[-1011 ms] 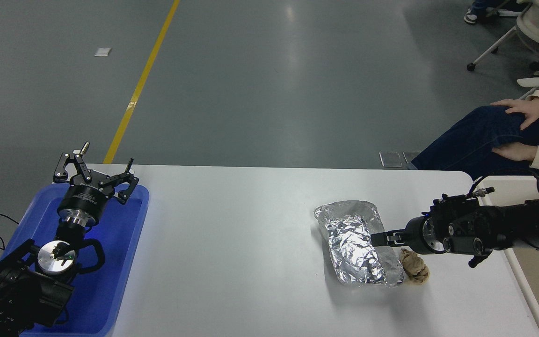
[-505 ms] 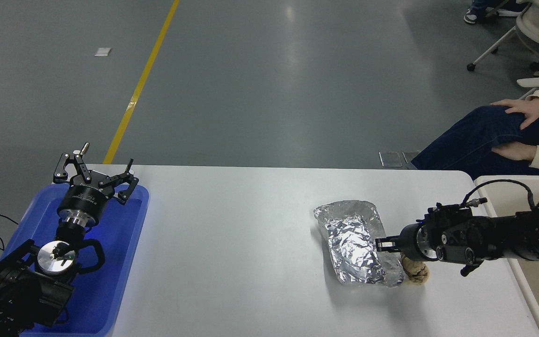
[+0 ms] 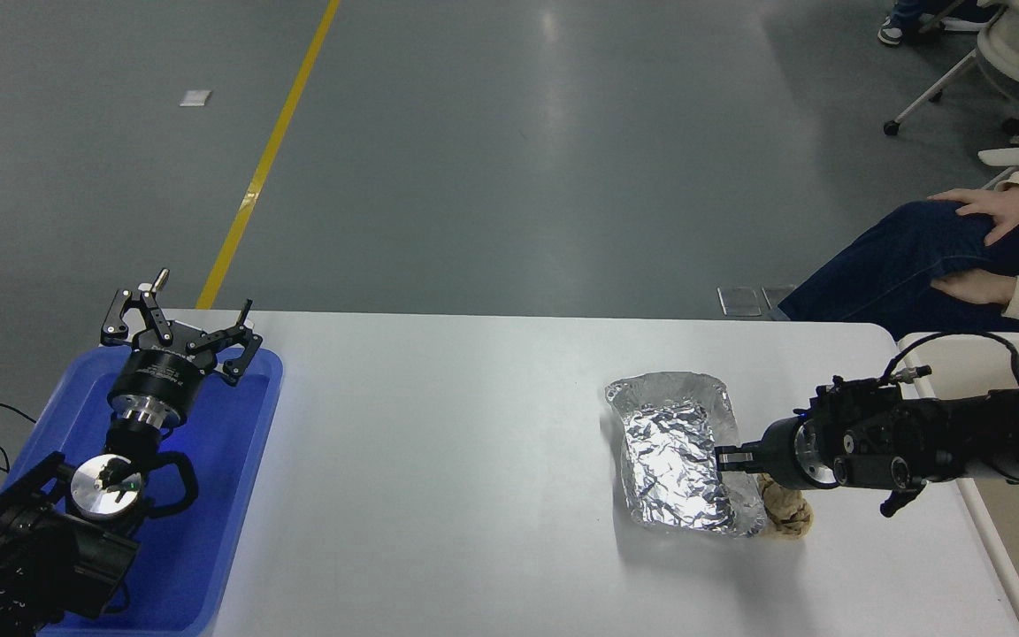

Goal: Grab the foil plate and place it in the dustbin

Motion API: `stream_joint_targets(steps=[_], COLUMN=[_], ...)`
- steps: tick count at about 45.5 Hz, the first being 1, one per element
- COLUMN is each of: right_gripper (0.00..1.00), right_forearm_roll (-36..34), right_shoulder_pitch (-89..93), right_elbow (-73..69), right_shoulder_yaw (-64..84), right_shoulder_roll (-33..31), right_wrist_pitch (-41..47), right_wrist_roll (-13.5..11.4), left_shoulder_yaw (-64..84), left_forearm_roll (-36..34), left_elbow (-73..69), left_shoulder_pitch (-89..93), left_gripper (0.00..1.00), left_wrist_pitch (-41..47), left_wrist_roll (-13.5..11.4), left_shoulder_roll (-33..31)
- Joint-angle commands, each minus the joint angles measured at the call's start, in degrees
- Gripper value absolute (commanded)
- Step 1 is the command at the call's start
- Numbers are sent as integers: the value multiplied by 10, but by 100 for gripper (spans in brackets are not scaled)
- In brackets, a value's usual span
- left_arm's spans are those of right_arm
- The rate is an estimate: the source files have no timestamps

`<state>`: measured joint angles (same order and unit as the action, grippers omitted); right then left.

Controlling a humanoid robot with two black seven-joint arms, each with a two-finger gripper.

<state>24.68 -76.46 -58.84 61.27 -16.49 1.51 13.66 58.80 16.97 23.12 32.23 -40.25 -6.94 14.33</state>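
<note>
The foil plate (image 3: 673, 456), crinkled silver and oblong, lies on the white table (image 3: 439, 460) right of the middle. My right gripper (image 3: 725, 457) comes in from the right and is shut on the plate's right rim. The plate sits slightly turned, with its near end by a brown paper ball (image 3: 785, 515). The dustbin (image 3: 992, 540), cream-beige, stands at the table's right edge, partly behind my right arm. My left gripper (image 3: 178, 329) is open and parked over a blue tray at the lower left.
The blue tray (image 3: 235, 495) lies at the table's left end under my left arm. A person sits beyond the far right corner, with knees and hands (image 3: 987, 212) close to the dustbin. A wheeled chair stands behind them.
My right gripper dropped to the plate's right rim and closed on it. The plate has shifted a little to the right and turned slightly. The left arm has not moved.
</note>
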Motion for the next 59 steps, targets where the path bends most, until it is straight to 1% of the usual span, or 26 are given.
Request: stream_joint_targets(steps=[1, 5, 10, 16, 23, 29, 35, 41, 59], right_gripper=[0, 0, 0, 0, 0, 0, 0, 0, 0], right_forearm_roll=[1, 1, 1, 1, 1, -6, -10, -10, -21], right_shoulder_pitch=[-122, -175, -229, -308, -375, -426, -478, -534, -680], right_elbow=[-135, -188, -232, -277, -290, -289, -289, -289, -289], right_shoulder_yaw=[56, 65, 67, 67, 59, 59, 61, 65, 138], right_shoulder_roll=[-39, -62, -72, -92, -124, -127, -134, -150, -152], right_wrist_pitch=[29, 64, 111, 190, 287, 376, 433, 435, 435], right_wrist_roll=[2, 1, 1, 1, 1, 1, 1, 1, 1], left_shoulder_yaw=[0, 0, 0, 0, 0, 0, 0, 0, 0], left_forearm_roll=[0, 0, 0, 0, 0, 0, 0, 0, 0], left_elbow=[0, 0, 0, 0, 0, 0, 0, 0, 0], left_shoulder_pitch=[-1, 0, -1, 0, 0, -1, 0, -1, -1], left_gripper=[100, 100, 100, 100, 100, 100, 100, 100, 100], left_wrist_pitch=[0, 0, 0, 0, 0, 0, 0, 0, 0], left_wrist_roll=[0, 0, 0, 0, 0, 0, 0, 0, 0], left_shoulder_roll=[0, 0, 0, 0, 0, 0, 0, 0, 0])
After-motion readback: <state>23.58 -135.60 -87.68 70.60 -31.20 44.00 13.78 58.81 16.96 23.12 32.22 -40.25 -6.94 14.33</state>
